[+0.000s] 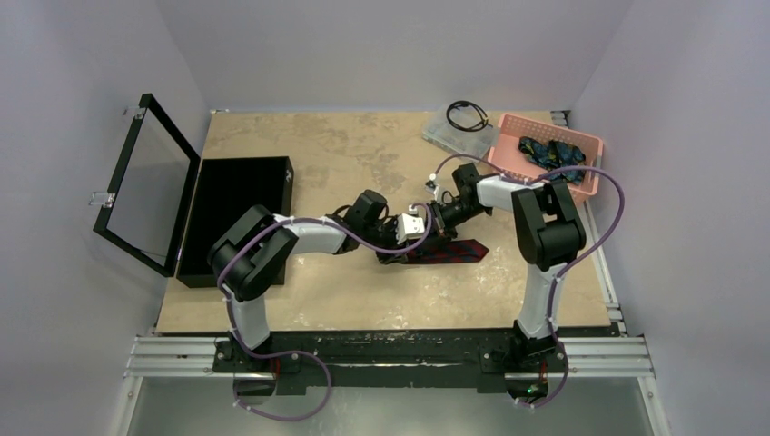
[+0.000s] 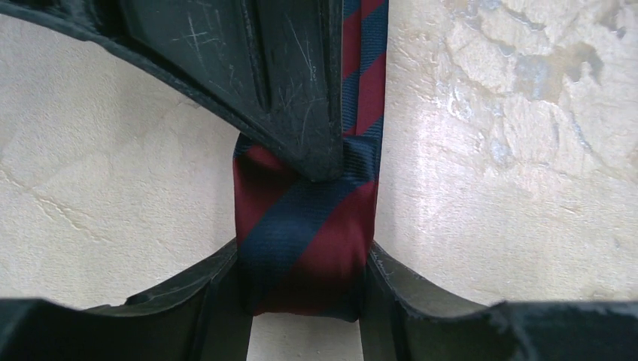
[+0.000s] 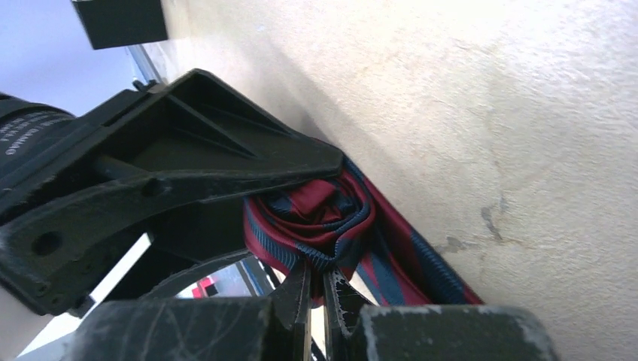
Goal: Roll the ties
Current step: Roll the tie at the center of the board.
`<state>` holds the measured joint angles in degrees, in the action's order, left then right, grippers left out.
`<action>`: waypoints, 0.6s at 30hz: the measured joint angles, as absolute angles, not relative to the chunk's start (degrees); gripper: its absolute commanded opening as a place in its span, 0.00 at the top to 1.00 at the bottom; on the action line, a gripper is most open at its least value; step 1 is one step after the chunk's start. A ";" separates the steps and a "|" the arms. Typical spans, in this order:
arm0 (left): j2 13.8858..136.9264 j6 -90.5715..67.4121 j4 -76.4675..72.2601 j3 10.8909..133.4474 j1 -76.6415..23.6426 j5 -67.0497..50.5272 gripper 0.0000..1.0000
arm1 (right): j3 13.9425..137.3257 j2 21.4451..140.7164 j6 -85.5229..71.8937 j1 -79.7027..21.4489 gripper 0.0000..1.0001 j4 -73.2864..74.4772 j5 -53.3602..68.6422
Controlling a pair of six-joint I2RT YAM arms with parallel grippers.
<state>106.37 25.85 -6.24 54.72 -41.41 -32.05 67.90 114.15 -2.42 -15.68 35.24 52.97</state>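
Observation:
The maroon tie with navy stripes [image 1: 457,251] lies on the table, one end rolled up. In the left wrist view, my left gripper [image 2: 305,304] is partly open around the roll [image 2: 305,241], one finger on each side. My right gripper [image 3: 317,282] pinches a fold at the roll's edge [image 3: 320,218] between nearly closed fingertips. The unrolled tail runs away over the table [image 2: 365,68]. In the top view both grippers meet over the roll, the left [image 1: 406,251] from the left and the right [image 1: 429,236] from the right. Dark blue ties with a teal pattern [image 1: 549,152] lie in the pink basket.
A pink basket [image 1: 590,182] stands at the back right, with a clear container holding a black coiled cable [image 1: 465,116] beside it. An open black case [image 1: 238,213] with its lid up [image 1: 145,182] stands at the left. Purple cables hang along both arms.

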 measured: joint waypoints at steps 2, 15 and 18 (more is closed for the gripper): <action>105.91 24.25 -8.64 53.25 -41.23 -32.86 0.46 | 68.49 114.98 -2.33 -15.68 1.00 36.56 51.90; 102.30 15.49 -23.03 43.38 -40.88 -35.46 0.33 | 70.83 116.64 -1.48 -15.16 1.00 42.52 41.65; 102.45 12.86 -26.24 43.16 -40.88 -35.31 0.32 | 71.61 117.05 -1.48 -15.38 1.00 43.33 41.04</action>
<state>102.45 12.86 -26.24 43.16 -40.88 -35.31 71.61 117.05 -1.48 -15.38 43.33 41.04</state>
